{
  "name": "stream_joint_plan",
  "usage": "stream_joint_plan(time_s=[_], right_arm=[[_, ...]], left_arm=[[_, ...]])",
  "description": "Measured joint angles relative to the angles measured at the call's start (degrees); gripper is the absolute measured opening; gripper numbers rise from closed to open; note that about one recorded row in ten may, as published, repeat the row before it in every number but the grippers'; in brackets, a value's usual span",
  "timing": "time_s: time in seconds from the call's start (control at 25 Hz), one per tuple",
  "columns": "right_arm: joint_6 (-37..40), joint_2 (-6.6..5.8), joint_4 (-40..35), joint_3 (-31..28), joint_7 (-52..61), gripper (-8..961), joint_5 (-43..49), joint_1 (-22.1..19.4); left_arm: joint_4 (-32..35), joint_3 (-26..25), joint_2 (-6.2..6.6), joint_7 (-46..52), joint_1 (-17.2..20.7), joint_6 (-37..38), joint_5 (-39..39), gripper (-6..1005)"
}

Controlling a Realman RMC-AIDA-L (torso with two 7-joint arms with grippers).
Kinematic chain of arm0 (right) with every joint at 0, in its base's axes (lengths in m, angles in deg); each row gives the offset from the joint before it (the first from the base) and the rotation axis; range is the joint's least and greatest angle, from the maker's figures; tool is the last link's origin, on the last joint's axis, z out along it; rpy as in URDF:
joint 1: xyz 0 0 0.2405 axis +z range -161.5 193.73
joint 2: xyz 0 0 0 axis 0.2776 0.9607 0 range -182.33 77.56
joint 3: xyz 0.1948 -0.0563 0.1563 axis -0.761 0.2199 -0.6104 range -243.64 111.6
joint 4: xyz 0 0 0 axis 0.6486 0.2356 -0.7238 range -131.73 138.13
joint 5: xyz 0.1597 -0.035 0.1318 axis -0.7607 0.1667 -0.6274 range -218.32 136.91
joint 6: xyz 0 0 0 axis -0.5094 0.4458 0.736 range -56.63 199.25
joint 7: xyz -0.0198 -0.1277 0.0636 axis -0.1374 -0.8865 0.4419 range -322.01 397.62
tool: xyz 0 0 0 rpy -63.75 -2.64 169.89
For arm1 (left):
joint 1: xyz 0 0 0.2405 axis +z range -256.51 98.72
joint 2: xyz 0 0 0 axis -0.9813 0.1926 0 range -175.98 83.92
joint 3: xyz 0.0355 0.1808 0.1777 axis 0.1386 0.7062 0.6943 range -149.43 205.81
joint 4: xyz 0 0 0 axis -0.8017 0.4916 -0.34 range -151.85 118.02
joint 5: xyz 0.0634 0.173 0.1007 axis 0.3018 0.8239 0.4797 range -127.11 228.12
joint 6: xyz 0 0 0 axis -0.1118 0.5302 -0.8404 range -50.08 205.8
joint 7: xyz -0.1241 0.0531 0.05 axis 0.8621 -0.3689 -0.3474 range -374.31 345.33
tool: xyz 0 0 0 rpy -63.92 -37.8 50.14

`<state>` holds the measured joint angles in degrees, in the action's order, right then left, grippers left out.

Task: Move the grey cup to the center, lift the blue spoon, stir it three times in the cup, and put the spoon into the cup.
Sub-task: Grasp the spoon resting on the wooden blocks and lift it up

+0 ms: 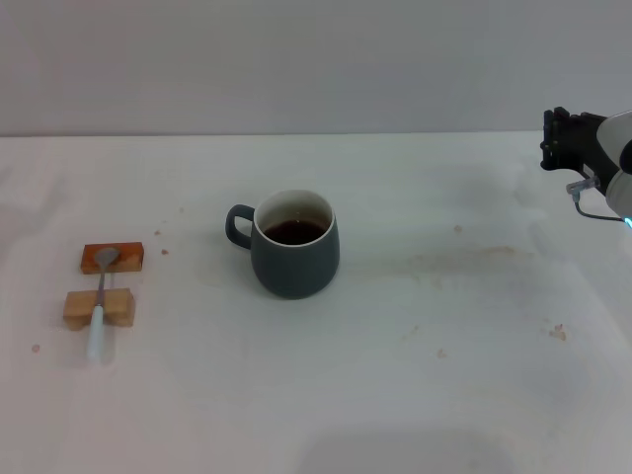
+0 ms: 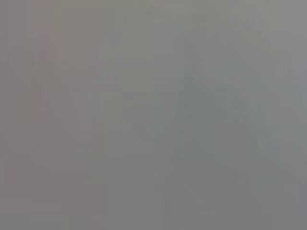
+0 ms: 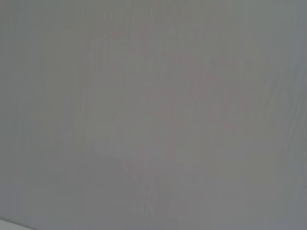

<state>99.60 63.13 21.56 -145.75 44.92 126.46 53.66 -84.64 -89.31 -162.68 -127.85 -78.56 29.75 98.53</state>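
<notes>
Cup (image 1: 295, 244) sits upright mid-table, handle toward the left edge, dark liquid inside; spoon (image 1: 100, 301) lies across two wooden blocks (image 1: 100, 307) near the left edge, well apart from cup; right gripper (image 1: 565, 139) hangs over the far right corner, left arm unseen.

grey cup (image 1: 294, 244) on table (image 1: 415, 375), liquid inside, handle toward its left. blue spoon (image 1: 101, 296) well left of cup, lying across two wooden blocks (image 1: 106, 281). right gripper (image 1: 559, 138) far right of cup.
</notes>
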Motion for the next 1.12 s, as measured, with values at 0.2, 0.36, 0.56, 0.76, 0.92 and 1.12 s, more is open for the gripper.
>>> stream_joint_plan(time_s=[0.2, 0.36, 0.56, 0.76, 0.92, 1.12], right_arm=[[0.0, -0.1, -0.1, -0.8, -1.1, 66, -0.1, 0.2], [-0.5, 0.03, 0.0, -2.0, -2.6, 66, -0.1, 0.2], [-1.2, 0.14, 0.3, -2.1, -2.8, 66, -0.1, 0.2], [-1.3, 0.16, 0.4, -2.0, -2.9, 66, -0.1, 0.4], [-1.3, 0.16, 0.5, -1.9, -2.9, 66, -0.1, 0.7], [-1.4, 0.29, 0.7, -2.0, -3.6, 66, -0.1, 0.7]], left_arm=[[-5.0, 2.8, -1.46, 0.4, -0.4, 8.1, 15.2, 839], [-8.2, 11.3, -1.49, -0.6, 0.6, 24.4, 22.9, 838], [-9.3, 24.3, -1.63, -3.6, 0.2, 54.1, 31.0, 838], [-7.4, 25.9, -1.58, 1.9, -1.5, 64.8, 34.4, 838], [-4.9, 29.8, -1.54, 10.2, -2.3, 72.2, 45.6, 838], [1.6, 38.4, -1.26, 37.1, -1.8, 90.5, 67.2, 838]])
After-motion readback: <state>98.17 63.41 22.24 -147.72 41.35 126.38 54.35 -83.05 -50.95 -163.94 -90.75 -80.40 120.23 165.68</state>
